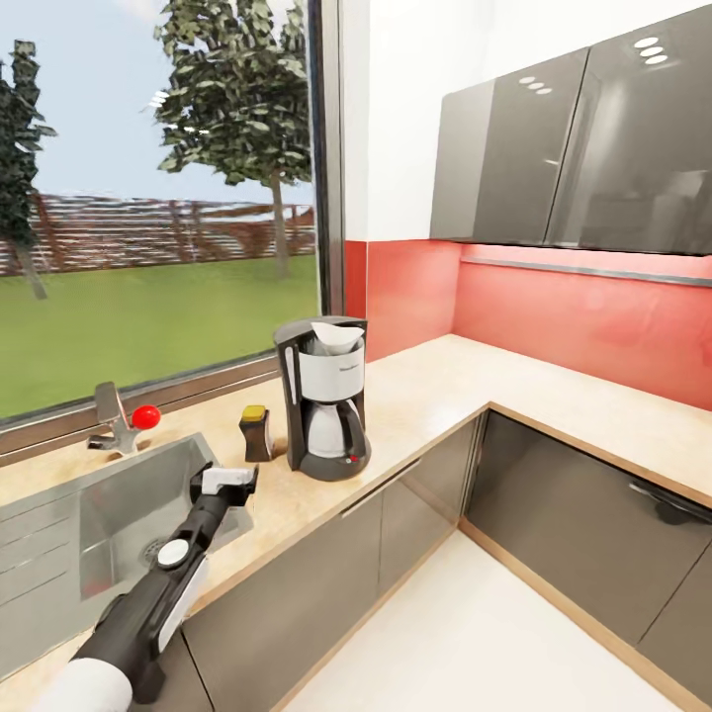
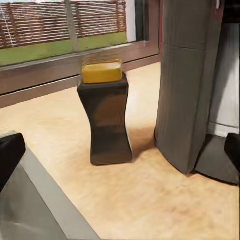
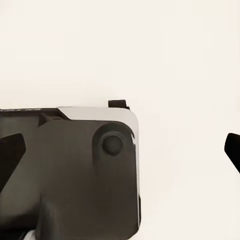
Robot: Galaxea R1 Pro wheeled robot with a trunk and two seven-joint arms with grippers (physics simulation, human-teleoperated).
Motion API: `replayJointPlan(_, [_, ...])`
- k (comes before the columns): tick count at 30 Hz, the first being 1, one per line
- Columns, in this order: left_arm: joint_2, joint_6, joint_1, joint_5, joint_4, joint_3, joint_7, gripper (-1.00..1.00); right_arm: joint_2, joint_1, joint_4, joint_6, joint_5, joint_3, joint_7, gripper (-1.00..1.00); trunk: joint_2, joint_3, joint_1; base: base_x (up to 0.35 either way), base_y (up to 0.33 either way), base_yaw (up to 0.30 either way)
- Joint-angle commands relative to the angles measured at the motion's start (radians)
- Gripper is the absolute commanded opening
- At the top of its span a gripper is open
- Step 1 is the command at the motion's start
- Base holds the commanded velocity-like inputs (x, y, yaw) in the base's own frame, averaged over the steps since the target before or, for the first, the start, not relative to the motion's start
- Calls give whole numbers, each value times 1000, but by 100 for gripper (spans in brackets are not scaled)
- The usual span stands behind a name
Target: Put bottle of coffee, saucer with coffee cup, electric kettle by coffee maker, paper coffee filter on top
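The robot's black-and-white left arm reaches diagonally from the lower left of the frame up toward the centre, over the steel sink's right rim. Its left gripper, jaws spread wide and holding nothing, points at the beige countertop. Centre frame, the upright black-and-white coffee maker carries a white paper filter on top. Just beside it, on its left, stands a dark, waisted bottle with a yellow cap, long axis vertical.
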Motion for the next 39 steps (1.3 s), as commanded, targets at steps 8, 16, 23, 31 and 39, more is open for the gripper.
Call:
replayJointPlan(8, [49,135,0,10,-121,6,-229,100,0,0,1,-5,9,-8,0,100,-2,-2,1,0,0,0])
replayJointPlan(16, [110,162,1,16,-141,13,-478,100,-4,-1,1,-5,9,-11,0,100,-2,-2,1,0,0,38])
replayJointPlan(23, [114,163,22,16,-145,14,-519,100,-4,-1,1,-5,9,-11,-1,100,-2,-2,1,-92,-74,249])
replayJointPlan(31, [104,162,36,14,-150,12,-516,100,-3,-1,1,-5,9,-11,-1,100,-2,-2,1,-176,-206,276])
replayJointPlan(39, [94,164,36,9,-151,8,-478,100,-3,-1,1,-5,9,-11,-1,100,-2,-2,1,-13,-269,277])
